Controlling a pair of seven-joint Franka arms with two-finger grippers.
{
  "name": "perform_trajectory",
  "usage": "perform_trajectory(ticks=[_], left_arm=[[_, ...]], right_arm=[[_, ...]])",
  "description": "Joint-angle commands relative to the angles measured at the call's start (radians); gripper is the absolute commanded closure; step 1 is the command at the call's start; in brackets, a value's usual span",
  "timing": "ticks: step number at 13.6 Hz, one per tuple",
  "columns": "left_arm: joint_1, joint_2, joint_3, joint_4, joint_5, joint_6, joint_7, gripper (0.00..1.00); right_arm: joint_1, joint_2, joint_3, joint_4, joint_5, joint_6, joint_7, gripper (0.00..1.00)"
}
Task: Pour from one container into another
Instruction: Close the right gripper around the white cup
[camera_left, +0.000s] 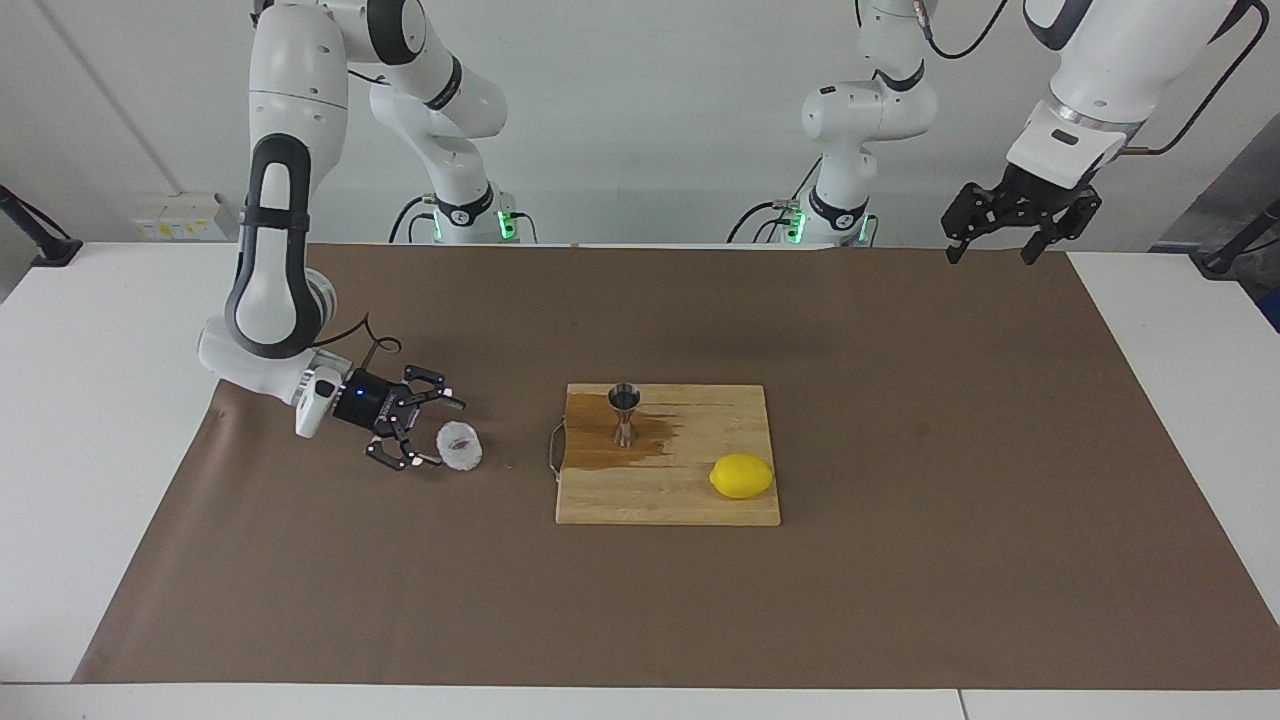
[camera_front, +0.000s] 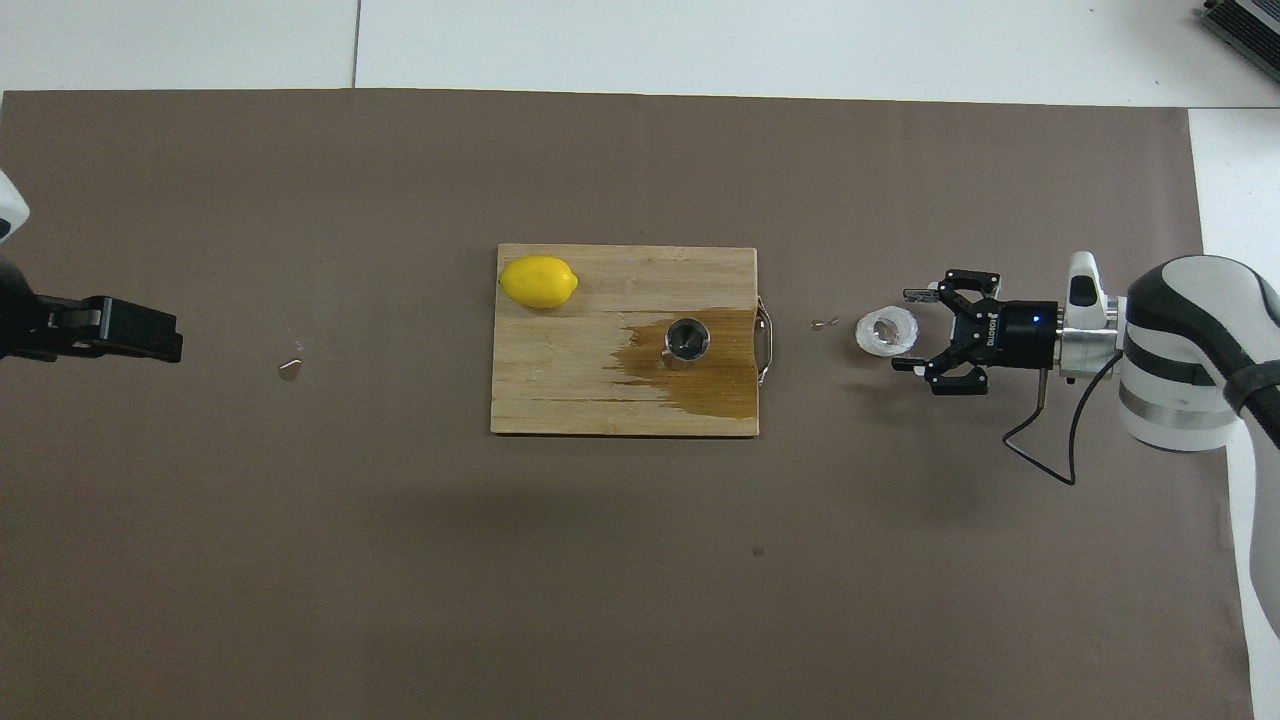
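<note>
The squat whitish glass cup (camera_left: 460, 446) (camera_front: 886, 332) stands on the brown mat, between the cutting board and the right arm's end of the table. My right gripper (camera_left: 443, 434) (camera_front: 900, 330) is low beside it and slants down toward it. It is open, and its fingertips reach either side of the cup's near wall without closing on it. The steel hourglass jigger (camera_left: 625, 412) (camera_front: 687, 340) stands upright on the wooden cutting board (camera_left: 690, 503) (camera_front: 560, 400). My left gripper (camera_left: 988, 255) (camera_front: 150, 342) waits open, high over the left arm's end of the mat.
A brown puddle (camera_left: 597, 452) (camera_front: 715, 392) spreads on the board around the jigger. A lemon (camera_left: 741, 476) (camera_front: 538, 282) lies on the board's corner toward the left arm. Small droplets (camera_front: 290, 370) mark the mat. A metal handle (camera_front: 765, 340) sticks out of the board toward the cup.
</note>
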Motion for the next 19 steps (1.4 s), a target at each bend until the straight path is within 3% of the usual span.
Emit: perform_trajectory(ticks=[1, 10, 11, 12, 13, 16, 19], left_arm=[[-0.004, -0.022, 0.007, -0.02, 0.009, -0.008, 0.005, 0.0], [-0.004, -0.022, 0.007, -0.02, 0.009, -0.008, 0.005, 0.0], [-0.004, -0.022, 0.007, -0.02, 0.008, -0.008, 0.005, 0.0], [-0.004, -0.022, 0.007, -0.02, 0.009, -0.008, 0.005, 0.0], [-0.004, -0.022, 0.007, -0.02, 0.009, -0.008, 0.005, 0.0], [-0.004, -0.022, 0.007, -0.02, 0.009, -0.008, 0.005, 0.0], [-0.004, -0.022, 0.007, -0.02, 0.009, -0.008, 0.005, 0.0]], right_arm=[[0.016, 0.002, 0.005, -0.009, 0.031, 0.043, -0.047, 0.0], [0.075, 0.03, 0.004, -0.02, 0.015, 0.142, -0.104, 0.0], [0.072, 0.03, 0.004, -0.02, 0.002, 0.142, -0.104, 0.1], [0.071, 0.03, 0.004, -0.02, -0.002, 0.14, -0.101, 0.53], [0.069, 0.03, 0.004, -0.019, -0.004, 0.139, -0.101, 0.61], [0.071, 0.028, 0.004, -0.014, -0.005, 0.126, -0.099, 0.72], [0.088, 0.013, 0.002, -0.006, -0.01, 0.137, -0.044, 0.74]])
